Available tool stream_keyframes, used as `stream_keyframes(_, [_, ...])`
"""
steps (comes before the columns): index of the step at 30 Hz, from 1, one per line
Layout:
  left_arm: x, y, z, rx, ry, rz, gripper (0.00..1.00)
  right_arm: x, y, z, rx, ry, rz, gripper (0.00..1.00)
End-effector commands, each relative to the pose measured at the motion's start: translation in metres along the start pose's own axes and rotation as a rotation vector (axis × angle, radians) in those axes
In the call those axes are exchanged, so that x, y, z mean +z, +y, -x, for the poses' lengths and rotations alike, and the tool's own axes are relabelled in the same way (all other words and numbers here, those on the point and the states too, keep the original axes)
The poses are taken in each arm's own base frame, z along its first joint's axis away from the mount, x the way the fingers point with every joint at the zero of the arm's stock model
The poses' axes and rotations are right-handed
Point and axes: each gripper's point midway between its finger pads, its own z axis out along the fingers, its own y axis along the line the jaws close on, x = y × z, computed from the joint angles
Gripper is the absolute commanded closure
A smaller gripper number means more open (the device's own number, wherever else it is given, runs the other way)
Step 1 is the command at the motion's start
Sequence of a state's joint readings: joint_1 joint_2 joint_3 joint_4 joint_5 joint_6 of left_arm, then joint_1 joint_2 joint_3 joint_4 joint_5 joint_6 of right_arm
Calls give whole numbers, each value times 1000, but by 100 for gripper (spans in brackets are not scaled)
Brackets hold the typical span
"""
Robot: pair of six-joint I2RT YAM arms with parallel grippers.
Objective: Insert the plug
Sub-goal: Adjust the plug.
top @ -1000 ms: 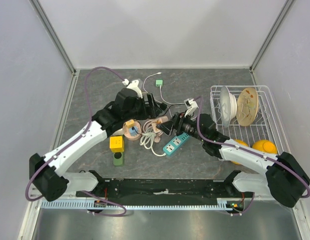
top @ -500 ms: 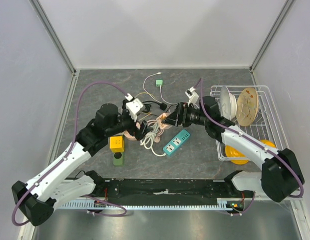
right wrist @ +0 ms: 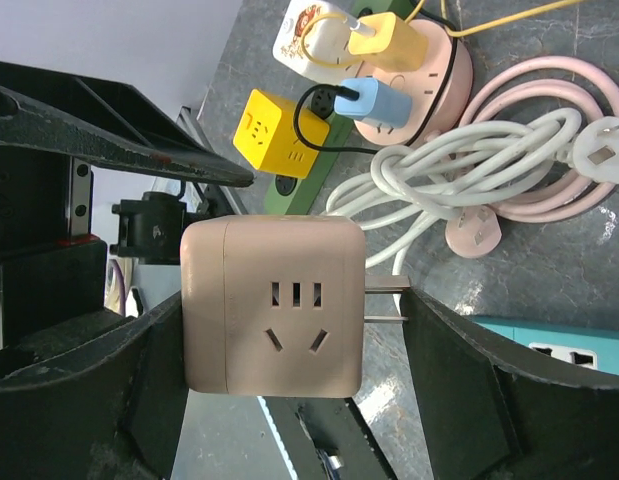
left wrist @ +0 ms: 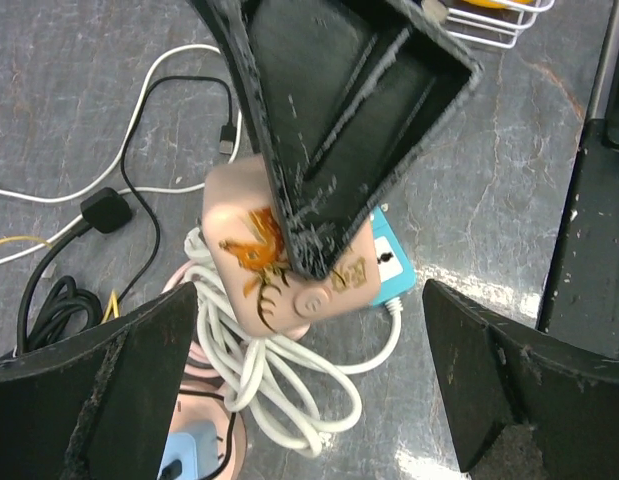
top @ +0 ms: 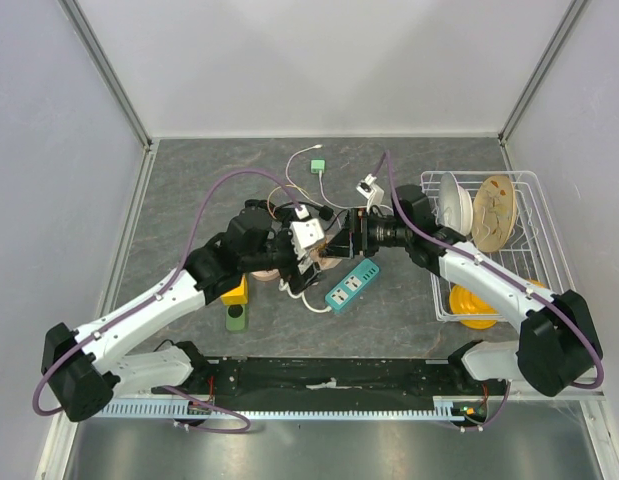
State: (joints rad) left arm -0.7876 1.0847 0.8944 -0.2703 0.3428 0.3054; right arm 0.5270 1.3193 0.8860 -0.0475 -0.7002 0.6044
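A pink cube plug [right wrist: 274, 305] with two metal prongs on its side sits between the fingers of my right gripper [right wrist: 289, 310], which is shut on it above the table. The top view shows that gripper [top: 339, 243] at mid-table, just up and left of the teal power strip [top: 351, 284]. My left gripper [left wrist: 309, 300] is open, its fingers spread wide, and hovers over a white cable coil [left wrist: 279, 390] and the held cube [left wrist: 289, 275]. The teal strip [left wrist: 392, 262] shows partly behind the cube.
A round pink socket hub [right wrist: 429, 70] carries blue and yellow plugs. A yellow cube [top: 233, 288] and a green block [top: 235, 318] lie left of the cables. Loose black and white cords run behind. A white wire rack [top: 529, 250] with plates stands at the right.
My left arm has moved back toward me, and its gripper has opened wider close beside the right one. The right gripper still holds the pink cube and has barely shifted.
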Motion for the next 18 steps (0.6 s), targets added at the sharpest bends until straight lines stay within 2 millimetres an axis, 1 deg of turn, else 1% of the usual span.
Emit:
stream_keyframes(1, [9,15,37,33,-79,58,1,-2,18,13,-64,-23,40,100])
stream_keyframes(4, [19,19,35,-54,-56,81,1,-1,18,14,-69,-34,26,100])
stream_keyframes(5, [23,18,34,-83,-47,76,1,0,18,15,-67,-42,18,100])
stream_keyframes(9, [29,15,31,-137,-35,79,5,1,22,17,-62,-58,21,100])
stream_keyframes(12, [34,14,26,-167,-20,82,15,3,24,18,-55,-63,23,100])
stream_keyframes(13, [35,15,24,-181,-14,90,25,3,23,18,-46,-65,19,100])
stream_keyframes(14, [35,15,23,-188,-11,94,30,4,22,18,-37,-69,13,100])
stream_keyframes(15, [35,14,21,-194,-6,94,35,3,24,23,-45,-93,14,100])
stream_keyframes(16, [35,13,20,-208,-4,93,46,2,24,25,-33,-104,13,100])
stream_keyframes(17, [35,13,19,-218,-1,94,51,2,27,28,-35,-117,20,100])
stream_keyframes(18, [34,12,19,-228,-5,95,56,1,28,29,-29,-127,20,92])
